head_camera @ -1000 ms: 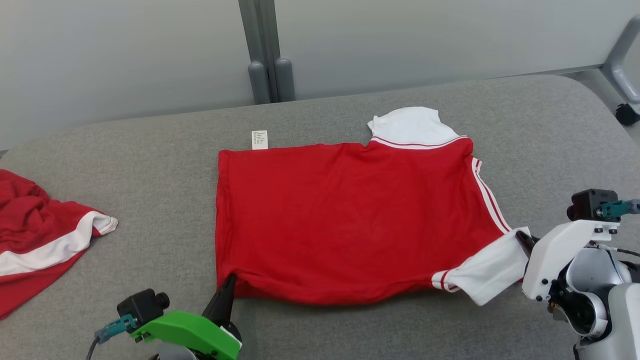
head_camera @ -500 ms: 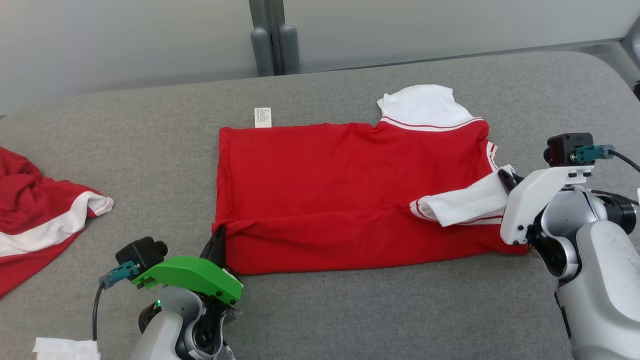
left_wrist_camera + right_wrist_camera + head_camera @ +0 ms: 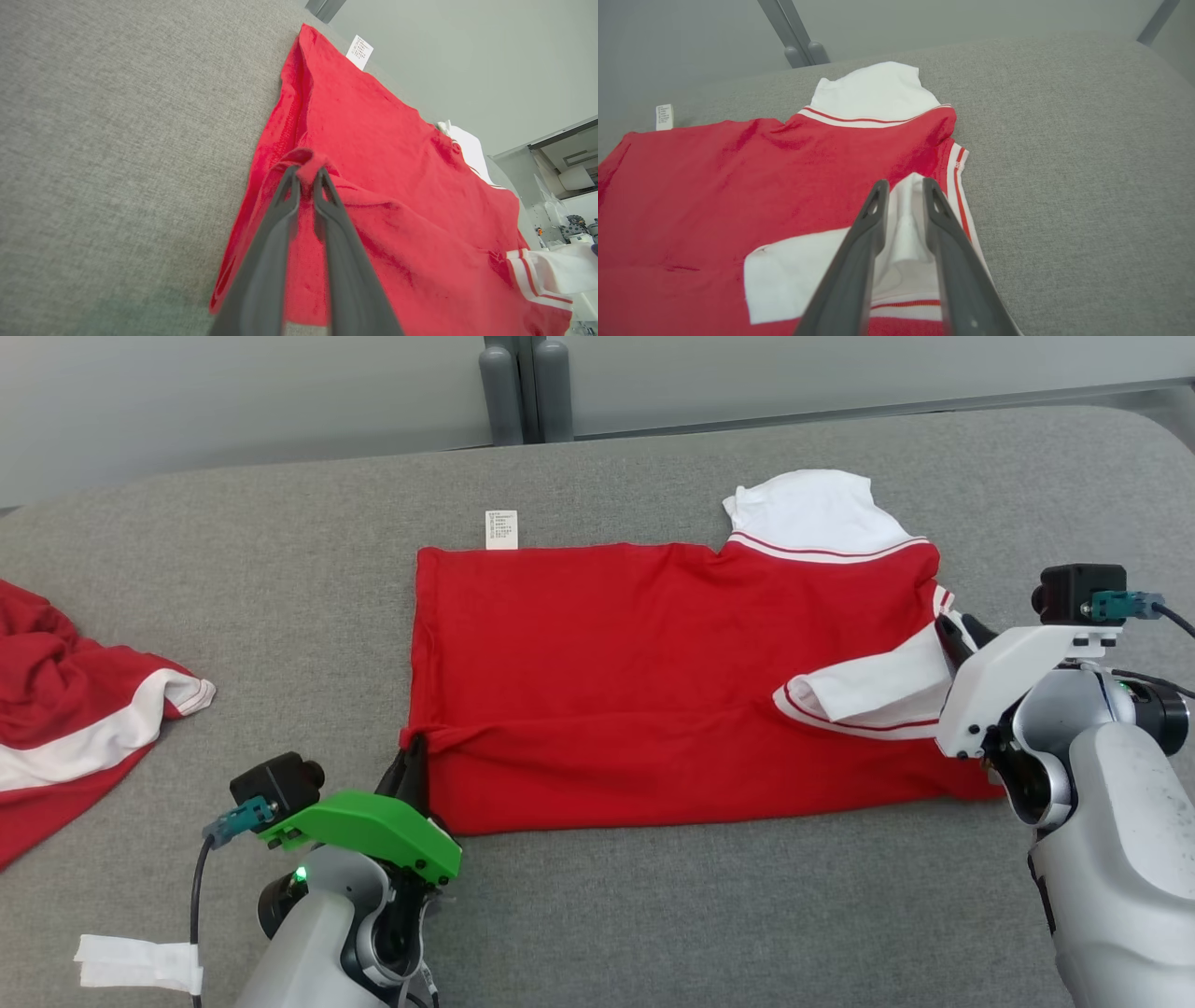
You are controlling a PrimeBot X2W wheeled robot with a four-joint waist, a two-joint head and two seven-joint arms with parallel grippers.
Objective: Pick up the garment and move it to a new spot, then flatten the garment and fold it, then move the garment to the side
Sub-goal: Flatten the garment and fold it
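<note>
My left gripper [image 3: 306, 173] is easing open on a small pucker at the corner of the garment [image 3: 653, 691]. It is a soft red knit shirt, lying flat and roughly rectangular ahead of both sets of fingers. My right gripper [image 3: 904, 186] has its fingers parted. The white sleeve [image 3: 798, 266], trimmed with red piping, lies slack between and beneath them over the red body. Past those fingertips a white flap [image 3: 873, 91] sticks out, and a small label [image 3: 501, 529] juts from the far hem. Everything rests on a grey cloth-covered table top with rounded corners, and a plain pale wall [image 3: 233, 392] stands behind.
</note>
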